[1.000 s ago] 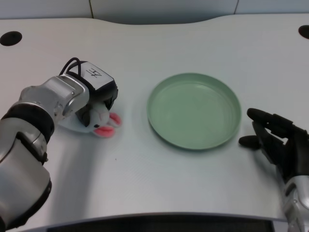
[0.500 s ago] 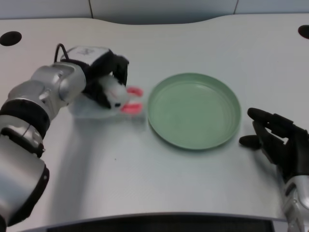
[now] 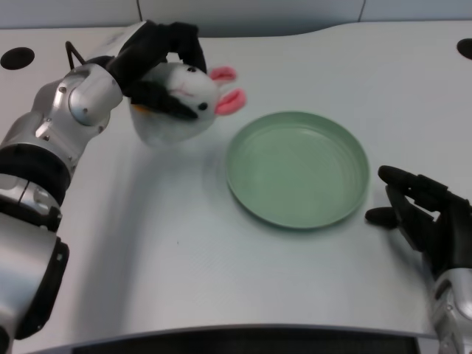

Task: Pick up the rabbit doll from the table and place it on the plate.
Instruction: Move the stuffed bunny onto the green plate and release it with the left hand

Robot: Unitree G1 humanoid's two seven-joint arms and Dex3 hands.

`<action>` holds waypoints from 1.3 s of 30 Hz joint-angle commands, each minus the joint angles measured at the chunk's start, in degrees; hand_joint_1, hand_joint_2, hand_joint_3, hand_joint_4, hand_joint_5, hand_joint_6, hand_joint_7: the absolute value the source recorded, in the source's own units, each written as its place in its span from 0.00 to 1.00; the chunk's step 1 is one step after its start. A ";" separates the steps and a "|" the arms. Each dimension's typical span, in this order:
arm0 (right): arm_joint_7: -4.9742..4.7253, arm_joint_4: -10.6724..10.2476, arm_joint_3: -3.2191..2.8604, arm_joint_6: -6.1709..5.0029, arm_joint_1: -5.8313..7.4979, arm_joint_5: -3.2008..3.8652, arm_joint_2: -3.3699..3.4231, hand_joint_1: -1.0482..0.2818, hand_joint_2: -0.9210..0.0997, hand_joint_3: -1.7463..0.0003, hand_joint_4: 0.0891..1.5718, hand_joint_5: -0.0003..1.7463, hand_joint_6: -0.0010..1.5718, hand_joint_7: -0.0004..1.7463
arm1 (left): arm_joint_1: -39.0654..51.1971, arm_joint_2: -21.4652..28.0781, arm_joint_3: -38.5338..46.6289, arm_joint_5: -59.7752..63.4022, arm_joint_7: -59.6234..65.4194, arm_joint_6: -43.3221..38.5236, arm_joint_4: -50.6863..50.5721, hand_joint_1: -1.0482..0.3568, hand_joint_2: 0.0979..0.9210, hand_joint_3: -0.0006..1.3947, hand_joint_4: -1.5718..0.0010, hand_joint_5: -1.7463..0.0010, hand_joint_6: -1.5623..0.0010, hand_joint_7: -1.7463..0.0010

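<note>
A white rabbit doll [image 3: 186,102] with pink ears is up in the air at the upper left, its ears pointing right toward the plate. My left hand [image 3: 156,65] grips it from the left, black fingers wrapped over its head and body. The green round plate [image 3: 254,199] lies on the white table just right of the doll, with nothing on it. The doll hangs left of the plate's left rim, not over it.
My right hand [image 3: 420,214] rests on the table by the plate's right rim. Black round holes in the tabletop sit at the far left corner [image 3: 16,57] and the far right corner [image 3: 464,49].
My left hand has lifted the rabbit doll off the table and carried it up and to the right, nearer the plate. The plate and right hand have not moved.
</note>
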 commanded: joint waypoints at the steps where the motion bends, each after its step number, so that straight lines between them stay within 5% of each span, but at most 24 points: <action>1: 0.38 0.68 0.08 -0.70 -0.16 0.19 0.30 0.49 0.00 0.90 0.54 0.48 0.66 0.00 | -0.29 -1.74 1.65 -2.28 -1.31 -0.89 -1.22 0.61 0.92 0.02 0.47 0.00 0.58 0.00; 6: 0.87 1.34 0.00 -1.75 -0.21 0.25 0.14 0.49 0.00 0.90 0.54 0.49 0.66 0.00 | -0.69 -4.22 1.93 -2.84 -1.40 -1.77 -1.70 0.63 0.90 0.02 0.46 0.00 0.57 0.00; 17: 0.61 1.42 -0.28 -0.74 -0.57 0.44 0.10 0.49 0.00 0.90 0.54 0.49 0.66 0.00 | -3.87 -12.66 -0.18 -0.81 0.41 -0.75 -0.01 0.59 0.90 0.02 0.45 0.00 0.55 0.00; 24: 1.40 2.62 -0.30 -2.28 -0.80 0.65 0.23 0.48 0.00 0.90 0.54 0.49 0.66 0.01 | -5.47 -17.71 -1.93 0.46 0.90 0.86 2.63 0.57 0.89 0.02 0.42 0.00 0.54 0.00; 39: 0.52 0.93 0.26 -1.86 0.17 0.12 0.76 0.49 0.00 0.90 0.54 0.49 0.66 0.00 | -6.33 -20.63 -5.10 4.13 0.78 5.33 5.64 0.56 0.88 0.02 0.42 0.00 0.53 0.00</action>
